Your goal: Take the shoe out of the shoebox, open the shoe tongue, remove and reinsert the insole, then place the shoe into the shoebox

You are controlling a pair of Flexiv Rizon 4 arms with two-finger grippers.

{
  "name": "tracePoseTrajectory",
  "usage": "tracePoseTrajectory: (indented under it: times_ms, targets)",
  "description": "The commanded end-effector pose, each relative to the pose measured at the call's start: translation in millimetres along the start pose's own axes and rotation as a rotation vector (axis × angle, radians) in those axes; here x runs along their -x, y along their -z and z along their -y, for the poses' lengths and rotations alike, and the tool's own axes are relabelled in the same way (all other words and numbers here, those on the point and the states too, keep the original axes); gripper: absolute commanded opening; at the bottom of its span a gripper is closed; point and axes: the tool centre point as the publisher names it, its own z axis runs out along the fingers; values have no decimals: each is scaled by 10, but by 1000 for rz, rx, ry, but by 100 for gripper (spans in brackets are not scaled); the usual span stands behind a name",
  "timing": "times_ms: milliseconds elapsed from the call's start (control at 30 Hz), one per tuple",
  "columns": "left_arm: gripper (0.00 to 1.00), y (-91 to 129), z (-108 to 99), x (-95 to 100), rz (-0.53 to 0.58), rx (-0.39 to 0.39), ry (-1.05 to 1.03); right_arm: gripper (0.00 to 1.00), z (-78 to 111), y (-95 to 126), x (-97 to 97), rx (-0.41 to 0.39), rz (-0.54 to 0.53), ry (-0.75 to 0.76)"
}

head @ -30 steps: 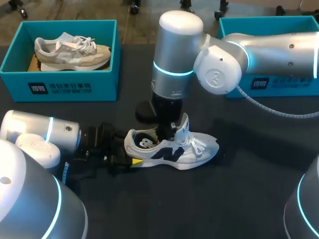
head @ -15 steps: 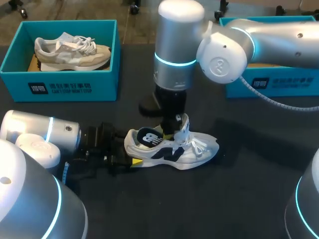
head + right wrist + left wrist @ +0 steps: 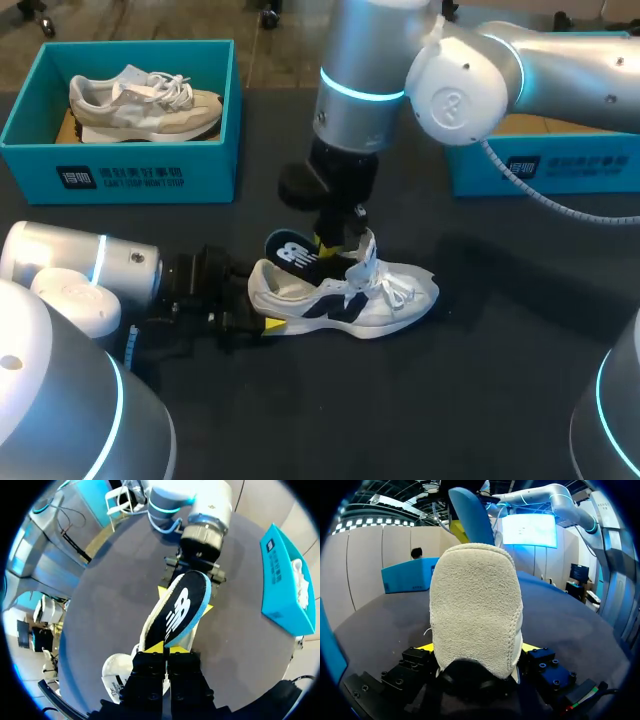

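Black insole (image 3: pixel 292 251) now raised above shoe (image 3: pixel 385 298) | right hand (image 3: pixel 333 244) pinches it | left hand (image 3: pixel 268 323) clamps shoe

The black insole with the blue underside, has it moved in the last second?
Yes. The black insole has lifted up out of the white sneaker, which stayed put, pinched by the right gripper.

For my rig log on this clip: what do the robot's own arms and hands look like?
Both are smooth silver-grey tubes with bulbous joints and glowing cyan bands: the left arm and the right arm, whose joint cap bears a round embossed mark and which trails a grey cable. The left hand and right hand are black and blocky, with visible bolts and bright yellow fingertips.
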Motion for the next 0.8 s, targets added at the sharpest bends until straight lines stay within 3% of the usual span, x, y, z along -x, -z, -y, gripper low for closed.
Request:
tracePoseTrajectory:
  times_ms: [33, 233, 800]
  targets:
    - [0, -10, -11, 13, -2, 2, 0, 0, -31, 8, 122, 79, -7, 32]
    - [0, -10, -11, 13, -2, 2, 0, 0, -149, 53, 255, 106, -26, 90]
    - [0, -10, -11, 13, -2, 2, 0, 0, -346, -147, 454, 165, -36, 185]
